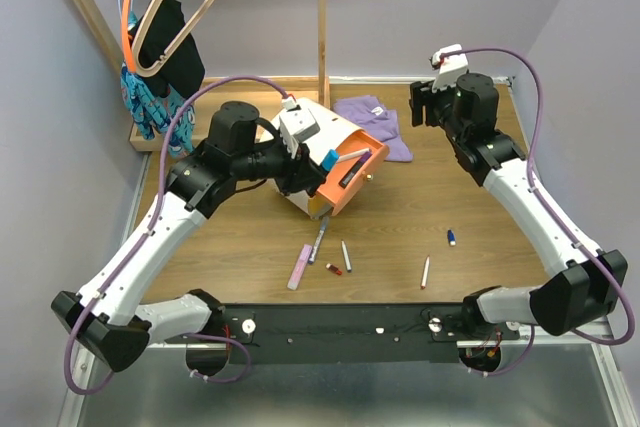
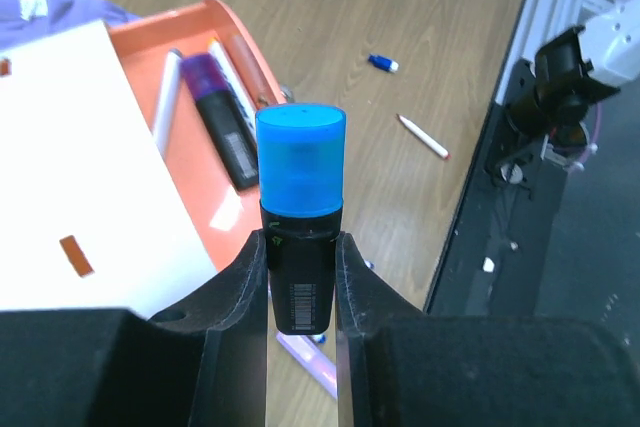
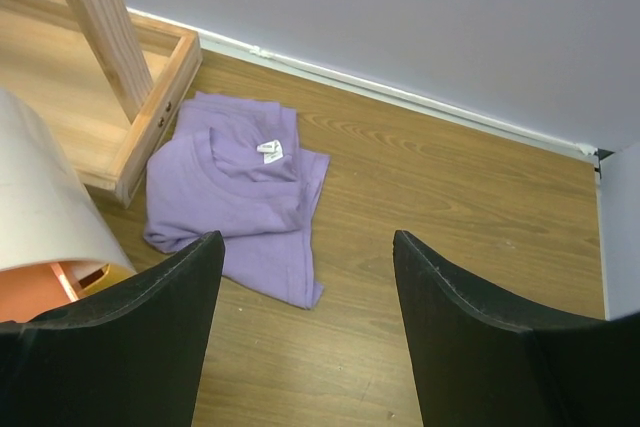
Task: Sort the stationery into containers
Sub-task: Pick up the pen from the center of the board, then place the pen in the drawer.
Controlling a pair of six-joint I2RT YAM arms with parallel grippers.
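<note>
Blue-capped marker (image 2: 300, 197) sits clamped between the left gripper's (image 2: 302, 267) fingers, held by its black barrel with the cap pointing away from the wrist. It hangs just beside the rim of the orange drawer (image 2: 190, 177), which juts from the cream drum (image 1: 318, 132) at mid-table. Inside the drawer lie a white pen (image 2: 165, 107) and a purple marker (image 2: 222, 127), side by side.

On the wood table (image 1: 400, 207), in front of the drum, more stationery is scattered: a pink marker (image 1: 298, 267), a dark pen (image 1: 319, 240), a second white pen (image 1: 346, 256) and a small red piece (image 1: 333, 269) close together. Well to their right lie a third white pen (image 1: 425, 272) and a small blue piece (image 1: 452, 237).

The right gripper (image 3: 305, 327) is raised over the far right of the table with its fingers spread wide and nothing between them. Below it a purple cloth (image 3: 235, 197) lies folded, touching the corner of a wooden tray (image 3: 150, 117).
</note>
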